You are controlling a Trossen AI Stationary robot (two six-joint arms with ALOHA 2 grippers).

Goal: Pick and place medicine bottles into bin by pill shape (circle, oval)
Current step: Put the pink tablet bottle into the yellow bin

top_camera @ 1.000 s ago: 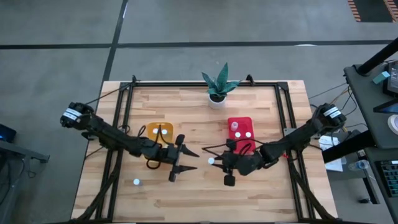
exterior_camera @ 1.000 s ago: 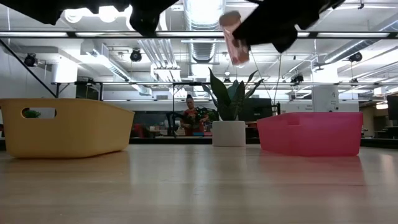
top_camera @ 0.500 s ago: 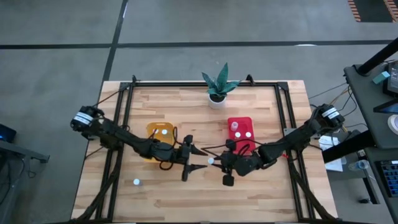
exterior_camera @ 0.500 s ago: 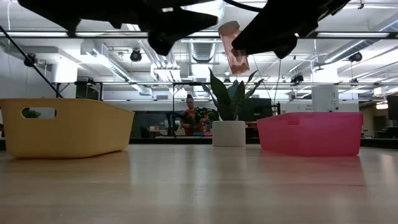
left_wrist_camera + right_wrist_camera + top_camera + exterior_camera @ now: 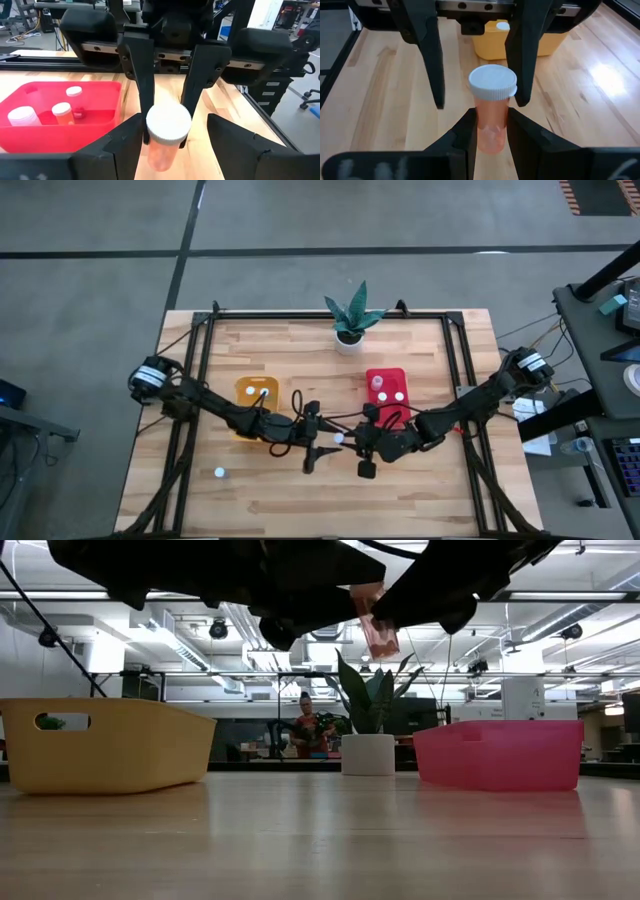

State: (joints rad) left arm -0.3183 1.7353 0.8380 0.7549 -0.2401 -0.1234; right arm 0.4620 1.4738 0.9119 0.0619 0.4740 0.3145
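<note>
An orange-tinted bottle [image 5: 492, 112] of clear plastic, round in section with a ribbed white cap [image 5: 493, 81], is pinched by the right gripper [image 5: 349, 439] above the middle of the wooden plank table [image 5: 420, 500], clear of its surface. In the right wrist view the two dark fingers [image 5: 465, 132] are pressed against the bottle's smooth sides. The left gripper [image 5: 322, 443] is held just at 9 o'clock of the bottle, its flat dark fingers [image 5: 431, 60] spread wide on either side of the cap without touching it.

A red plastic bin [image 5: 386, 380] with rounded corners is seen at 1 o'clock of the bottle; three white-capped bottles [image 5: 62, 111] lie in it. A yellow bin [image 5: 243, 392] of the same shape sits at 10 o'clock, with two white caps [image 5: 261, 391] inside. Another small bottle [image 5: 219, 473] stands alone at 8 o'clock near the table's front edge. A white pot with a spiky green plant [image 5: 350, 320] is placed at 12 o'clock by the far edge.
</note>
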